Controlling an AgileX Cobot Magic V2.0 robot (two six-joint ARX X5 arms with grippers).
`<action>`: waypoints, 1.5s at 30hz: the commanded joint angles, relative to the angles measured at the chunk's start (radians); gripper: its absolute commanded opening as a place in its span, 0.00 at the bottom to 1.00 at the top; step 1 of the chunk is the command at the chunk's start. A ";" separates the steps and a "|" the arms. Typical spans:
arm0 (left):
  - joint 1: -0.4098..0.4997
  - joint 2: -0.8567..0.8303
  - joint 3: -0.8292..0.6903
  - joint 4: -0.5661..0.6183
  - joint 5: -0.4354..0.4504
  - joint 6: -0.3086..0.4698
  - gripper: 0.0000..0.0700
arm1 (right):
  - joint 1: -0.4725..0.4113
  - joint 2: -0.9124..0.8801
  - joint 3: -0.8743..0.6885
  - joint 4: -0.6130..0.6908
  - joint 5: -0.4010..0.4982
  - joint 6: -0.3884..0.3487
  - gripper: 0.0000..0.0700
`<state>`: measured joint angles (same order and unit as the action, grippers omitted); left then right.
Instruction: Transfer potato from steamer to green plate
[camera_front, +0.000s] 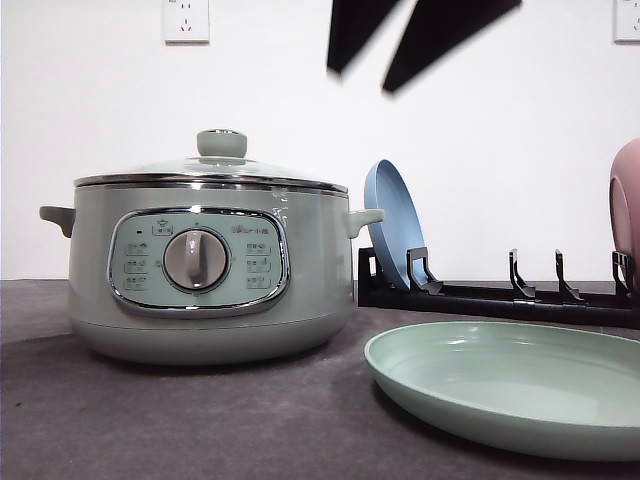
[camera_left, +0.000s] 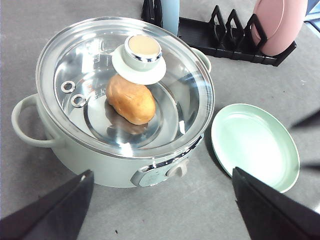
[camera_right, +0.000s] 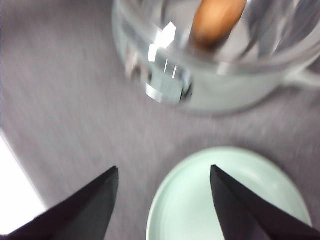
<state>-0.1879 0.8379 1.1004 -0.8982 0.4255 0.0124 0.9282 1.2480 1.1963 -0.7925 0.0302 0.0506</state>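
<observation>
The pale green steamer (camera_front: 200, 270) stands at the left of the table with its glass lid (camera_left: 125, 85) on. Through the lid I see the brown potato (camera_left: 131, 100) lying on the steel floor inside; it is blurred in the right wrist view (camera_right: 216, 20). The green plate (camera_front: 510, 385) lies bare on the table to the right of the steamer. My left gripper (camera_left: 162, 172) is open, high above the steamer's front side. My right gripper (camera_right: 164, 167) is open above the plate's edge nearest the steamer (camera_right: 200, 60), and its dark fingers (camera_front: 350, 35) show high up in the front view.
A black dish rack (camera_front: 500, 295) stands behind the plate, holding a blue plate (camera_front: 392, 225) on its left and a pink dish (camera_front: 628, 205) on its right. The table is a grey cloth surface (camera_front: 200, 420). A white wall with sockets lies behind.
</observation>
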 joint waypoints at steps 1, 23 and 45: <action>-0.002 0.007 0.023 0.004 0.005 0.002 0.80 | -0.020 -0.002 0.042 0.013 -0.043 -0.015 0.52; -0.002 0.007 0.023 0.001 0.005 -0.003 0.80 | -0.305 -0.027 0.113 0.001 -0.509 -0.037 0.52; -0.129 0.425 0.427 -0.033 -0.107 -0.026 0.79 | -0.305 -0.027 0.113 -0.031 -0.501 -0.063 0.52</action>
<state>-0.3097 1.2304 1.4916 -0.9303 0.3260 -0.0341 0.6178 1.2079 1.2926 -0.8268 -0.4706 0.0025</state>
